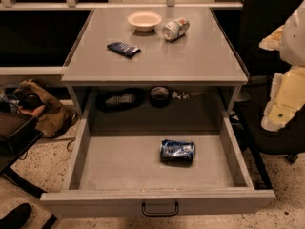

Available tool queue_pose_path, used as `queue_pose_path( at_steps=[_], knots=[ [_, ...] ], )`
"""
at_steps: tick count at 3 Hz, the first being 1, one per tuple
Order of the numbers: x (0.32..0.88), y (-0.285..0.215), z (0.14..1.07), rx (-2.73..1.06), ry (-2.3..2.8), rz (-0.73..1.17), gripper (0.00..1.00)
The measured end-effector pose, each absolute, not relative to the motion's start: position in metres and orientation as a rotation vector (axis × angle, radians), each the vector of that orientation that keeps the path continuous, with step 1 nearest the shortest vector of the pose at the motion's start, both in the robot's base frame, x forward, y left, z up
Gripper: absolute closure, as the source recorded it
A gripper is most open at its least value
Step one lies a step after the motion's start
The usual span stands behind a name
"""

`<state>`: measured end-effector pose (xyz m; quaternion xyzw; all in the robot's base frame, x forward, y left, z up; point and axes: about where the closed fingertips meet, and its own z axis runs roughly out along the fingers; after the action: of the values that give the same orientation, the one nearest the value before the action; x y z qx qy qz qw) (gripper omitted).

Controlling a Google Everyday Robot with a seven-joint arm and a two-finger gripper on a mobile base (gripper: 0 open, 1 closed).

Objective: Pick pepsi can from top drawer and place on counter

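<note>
The pepsi can, dark blue and dented, lies on its side on the floor of the open top drawer, right of the middle. The drawer is pulled fully out, with its black handle at the front. The counter is above and behind it. My gripper is the pale cream shape at the right edge, raised beside the counter's right front corner, well above and to the right of the can, touching nothing.
On the counter stand a cream bowl, a silver-white can on its side, and a flat dark blue packet. Dark items sit in the cabinet behind the drawer. A brown bag lies on the floor left; a black chair stands right.
</note>
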<state>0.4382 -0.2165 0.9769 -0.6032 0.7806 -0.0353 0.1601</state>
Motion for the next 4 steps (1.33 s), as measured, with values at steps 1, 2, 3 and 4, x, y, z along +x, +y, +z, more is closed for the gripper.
queue_pose_path(
  at_steps=[1, 2, 3, 4],
  knots=[
    [0.438, -0.216, 0.977, -1.723, 2.230, -0.101, 0.00],
    [0.436, -0.213, 0.967, -1.726, 2.236, -0.091, 0.00],
    [0.430, -0.192, 0.918, -1.734, 2.234, 0.042, 0.00],
    [0.415, -0.149, 0.846, -1.736, 2.218, 0.258, 0.00]
  ],
)
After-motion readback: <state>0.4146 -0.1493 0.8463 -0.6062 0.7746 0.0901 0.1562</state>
